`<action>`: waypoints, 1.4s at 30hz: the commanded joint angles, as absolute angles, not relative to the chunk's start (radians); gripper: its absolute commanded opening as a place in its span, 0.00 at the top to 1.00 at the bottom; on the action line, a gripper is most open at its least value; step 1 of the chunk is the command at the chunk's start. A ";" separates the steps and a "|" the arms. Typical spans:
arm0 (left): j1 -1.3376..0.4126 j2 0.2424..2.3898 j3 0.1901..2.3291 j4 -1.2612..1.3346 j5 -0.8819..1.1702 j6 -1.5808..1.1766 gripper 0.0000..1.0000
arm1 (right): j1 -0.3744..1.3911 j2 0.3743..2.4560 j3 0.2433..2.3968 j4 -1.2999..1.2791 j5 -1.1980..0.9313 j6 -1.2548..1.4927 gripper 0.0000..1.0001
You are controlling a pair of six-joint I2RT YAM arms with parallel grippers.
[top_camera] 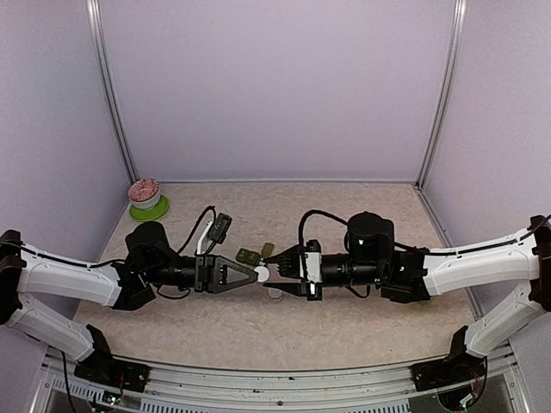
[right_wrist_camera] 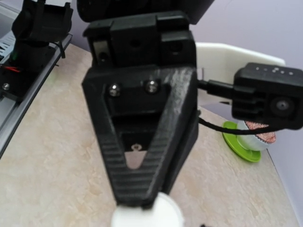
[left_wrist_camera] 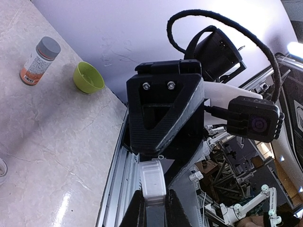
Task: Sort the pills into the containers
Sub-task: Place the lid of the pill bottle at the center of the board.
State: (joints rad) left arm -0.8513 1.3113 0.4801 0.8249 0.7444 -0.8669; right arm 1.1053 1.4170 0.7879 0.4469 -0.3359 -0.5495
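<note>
The left gripper [top_camera: 257, 274] clamps what looks like a small white bottle [left_wrist_camera: 152, 182] over the worktop [top_camera: 362, 215], just near of the containers [top_camera: 256, 255]. The right gripper [top_camera: 274, 272] meets it from the right; I cannot tell how wide it stands.

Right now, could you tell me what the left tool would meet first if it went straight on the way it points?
The right tool, which faces it head-on just beyond the white item that the left tool grips. Whether they already touch is unclear.
</note>
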 commanded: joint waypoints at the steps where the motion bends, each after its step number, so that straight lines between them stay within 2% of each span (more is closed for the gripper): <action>1: -0.842 1.317 0.458 0.864 0.739 -0.875 1.00 | 1.112 1.424 0.821 0.438 -0.321 -0.553 0.55; 6: -0.807 1.300 0.407 0.802 0.663 -0.913 1.00 | 1.111 1.407 0.809 0.419 -0.253 -0.536 0.47; 11: -0.756 1.284 0.363 0.717 0.610 -0.934 1.00 | 1.109 1.383 0.785 0.416 -0.187 -0.520 0.44; 23: -0.696 1.384 0.367 0.489 0.523 -0.938 0.99 | 1.106 1.362 0.770 0.410 -0.160 -0.506 0.42; 38: -0.690 1.566 0.409 0.458 0.531 -0.944 0.97 | 1.098 1.356 0.765 0.408 -0.164 -0.509 0.41; 42: -0.689 1.572 0.413 0.437 0.522 -0.941 0.93 | 1.098 1.360 0.765 0.410 -0.167 -0.509 0.41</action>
State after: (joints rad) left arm -0.6960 1.5589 0.3920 0.4660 0.5392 -0.9447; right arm 1.1030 1.3815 0.7723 0.4080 -0.1703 -0.5190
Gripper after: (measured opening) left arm 0.095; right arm 0.592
